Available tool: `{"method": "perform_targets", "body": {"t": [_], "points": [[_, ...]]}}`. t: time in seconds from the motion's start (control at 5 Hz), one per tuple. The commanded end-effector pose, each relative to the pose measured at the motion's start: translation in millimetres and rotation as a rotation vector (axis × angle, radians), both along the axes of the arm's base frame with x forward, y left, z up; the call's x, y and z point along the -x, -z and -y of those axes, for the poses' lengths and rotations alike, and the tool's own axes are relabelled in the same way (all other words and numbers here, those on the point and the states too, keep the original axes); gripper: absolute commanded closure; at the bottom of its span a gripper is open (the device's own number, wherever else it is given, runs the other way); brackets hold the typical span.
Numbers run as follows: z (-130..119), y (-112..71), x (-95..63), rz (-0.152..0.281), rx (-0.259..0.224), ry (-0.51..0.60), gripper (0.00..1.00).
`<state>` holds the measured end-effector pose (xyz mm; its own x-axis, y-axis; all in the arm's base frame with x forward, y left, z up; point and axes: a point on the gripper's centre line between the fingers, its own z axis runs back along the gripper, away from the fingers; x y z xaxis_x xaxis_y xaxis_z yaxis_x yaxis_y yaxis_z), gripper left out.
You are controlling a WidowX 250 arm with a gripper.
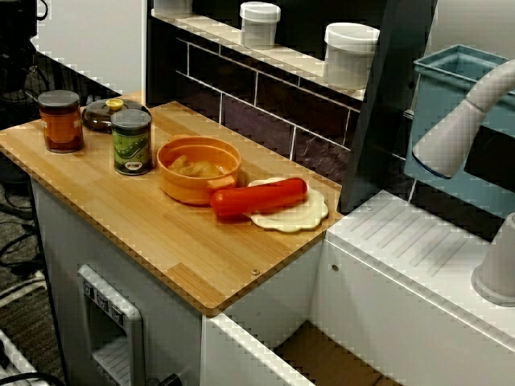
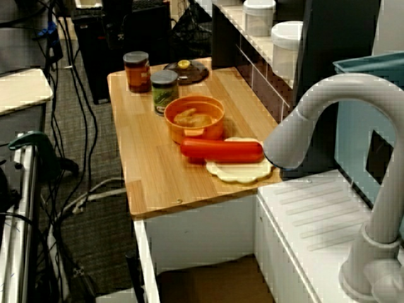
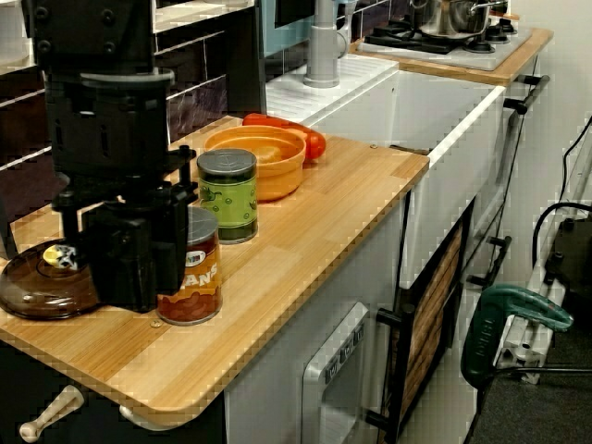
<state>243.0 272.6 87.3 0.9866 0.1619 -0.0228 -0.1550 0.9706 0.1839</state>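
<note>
1. Though the black gripper (image 3: 129,296) fills the left of the view from the jar end, its fingers merge into one dark block. I can't tell how far open it is or whether it has hold of anything.
2. The nearest thing is the red-orange jar (image 3: 192,277), upright with its dark lid on, near the end of the wooden counter (image 3: 305,231). The gripper covers the jar's left side in that view, and I can't tell whether it is touching or only in front.
3. The gripper shows clearly only in that view. In the front view it is at the left edge, and in the view from the tap end it is dark against the dark background beyond the jar.
4. The green can (image 1: 131,142) is upright just beside the jar, toward the sink.
5. The brown lid (image 1: 105,112) with a yellow knob lies flat behind the jar and can. From the jar end the gripper partly hides it.
6. The orange bowl (image 1: 199,169) sits past the can, with pale food inside that is hard to make out.
7. The red sausage (image 1: 259,197) lies across the cream scalloped plate (image 1: 294,215), touching the bowl's side.
8. The can and bowl stand between the jar and the sausage.
9. Two white canisters (image 1: 260,22) stand on the shelf behind.
10. The grey tap (image 2: 303,120) blocks part of the view from its end, over the white sink (image 1: 418,249).
11. The teal bin (image 1: 451,96) is cut off at the frame edge.
</note>
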Motion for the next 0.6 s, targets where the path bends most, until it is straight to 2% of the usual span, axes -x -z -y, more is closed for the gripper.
{"method": "perform_targets", "body": {"t": [0.0,0.4], "points": [[-7.2,-17.4,-2.7,0.031,-0.051,-0.002,1.0],[6.3,-11.6,-5.5,0.035,-0.054,-0.006,1.0]]}}
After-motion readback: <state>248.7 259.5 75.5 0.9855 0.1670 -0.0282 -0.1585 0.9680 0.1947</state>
